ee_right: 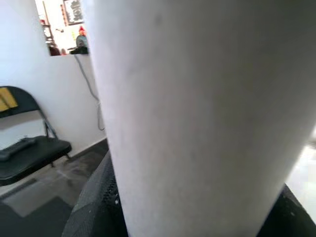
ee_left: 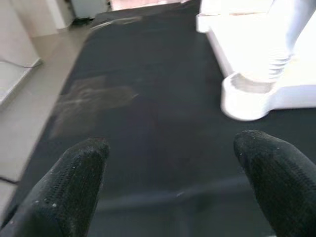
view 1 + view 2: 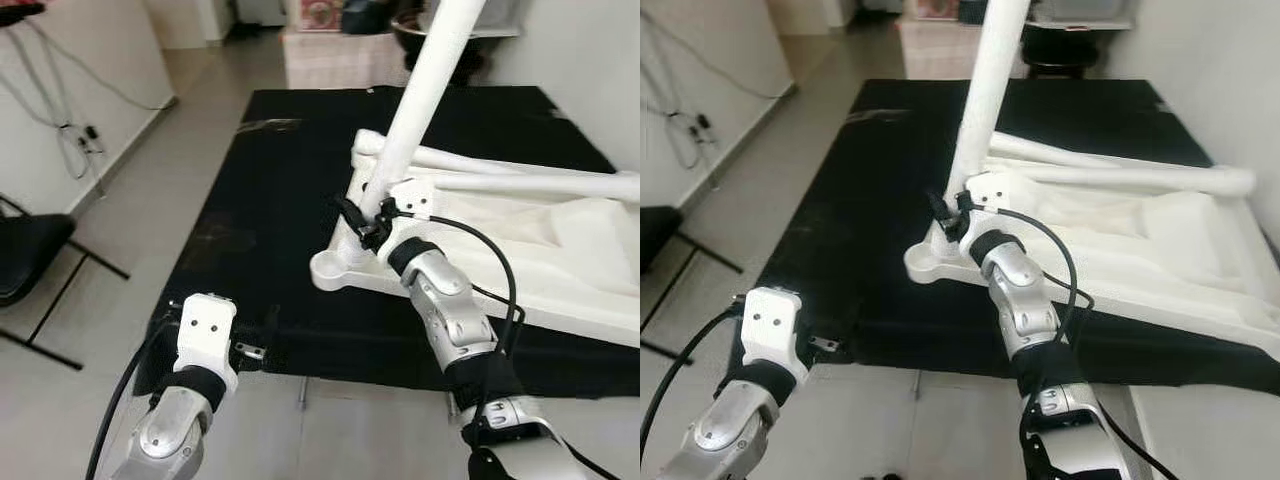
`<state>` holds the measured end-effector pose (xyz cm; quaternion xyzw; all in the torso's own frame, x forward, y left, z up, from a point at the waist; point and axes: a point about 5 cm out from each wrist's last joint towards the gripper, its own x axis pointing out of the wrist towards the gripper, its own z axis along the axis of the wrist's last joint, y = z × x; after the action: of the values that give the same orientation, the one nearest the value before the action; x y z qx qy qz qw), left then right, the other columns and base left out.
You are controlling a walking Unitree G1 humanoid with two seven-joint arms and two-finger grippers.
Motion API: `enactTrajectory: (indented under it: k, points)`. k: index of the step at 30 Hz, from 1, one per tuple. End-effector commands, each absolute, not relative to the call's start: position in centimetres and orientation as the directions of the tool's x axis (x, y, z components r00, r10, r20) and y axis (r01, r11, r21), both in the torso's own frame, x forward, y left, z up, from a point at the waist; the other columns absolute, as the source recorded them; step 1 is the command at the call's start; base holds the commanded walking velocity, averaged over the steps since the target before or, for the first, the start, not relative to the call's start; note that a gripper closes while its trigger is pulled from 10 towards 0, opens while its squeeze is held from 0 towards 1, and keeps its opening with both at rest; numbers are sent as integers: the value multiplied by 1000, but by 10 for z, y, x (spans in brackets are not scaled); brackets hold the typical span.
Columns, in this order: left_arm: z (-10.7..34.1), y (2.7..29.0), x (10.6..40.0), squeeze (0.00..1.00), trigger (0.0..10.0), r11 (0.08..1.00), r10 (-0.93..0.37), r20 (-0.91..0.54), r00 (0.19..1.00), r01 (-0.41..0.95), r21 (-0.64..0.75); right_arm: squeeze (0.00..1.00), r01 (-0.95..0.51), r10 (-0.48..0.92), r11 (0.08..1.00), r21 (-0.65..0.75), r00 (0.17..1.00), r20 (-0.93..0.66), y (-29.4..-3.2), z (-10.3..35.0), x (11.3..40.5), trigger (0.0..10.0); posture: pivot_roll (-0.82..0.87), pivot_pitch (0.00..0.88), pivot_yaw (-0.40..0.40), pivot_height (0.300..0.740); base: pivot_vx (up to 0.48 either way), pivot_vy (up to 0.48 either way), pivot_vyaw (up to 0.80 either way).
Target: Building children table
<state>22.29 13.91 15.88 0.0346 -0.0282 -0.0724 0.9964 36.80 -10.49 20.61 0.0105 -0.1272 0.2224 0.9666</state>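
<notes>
Both arms reach forward: right tool (image 3: 362,222) apparently clenches table leg (image 3: 425,90); left tool (image 2: 173,182) released.

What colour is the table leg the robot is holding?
White, plain and unpatterned. The table leg, gripped by the right gripper, shows best in the left eye view.

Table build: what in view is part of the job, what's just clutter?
Job:
- upright white leg, gripped by the right tool
- upturned white tabletop with corner socket
- loose legs lying on it
- left tool, open, over the black mat

Clutter:
- folding chair
- wall cables
</notes>
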Motion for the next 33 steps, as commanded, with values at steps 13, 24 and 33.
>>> enactTrajectory:
  k: [13,24,33]
  points:
    - [158,143,226,0,10000,987,-117,84,990,107,122,0,-433,407,895,103,890,205,-104,180,363,10000,-71,181,44,740,0,0,0]
    - [165,144,233,0,10000,989,-114,105,988,103,109,0,-451,419,891,49,859,294,-103,207,366,10000,-78,161,33,740,0,0,0]
    - [175,148,239,0,10000,998,-67,131,989,65,19,0,-479,435,878,26,818,377,-100,243,370,10000,-86,155,26,740,0,0,0]
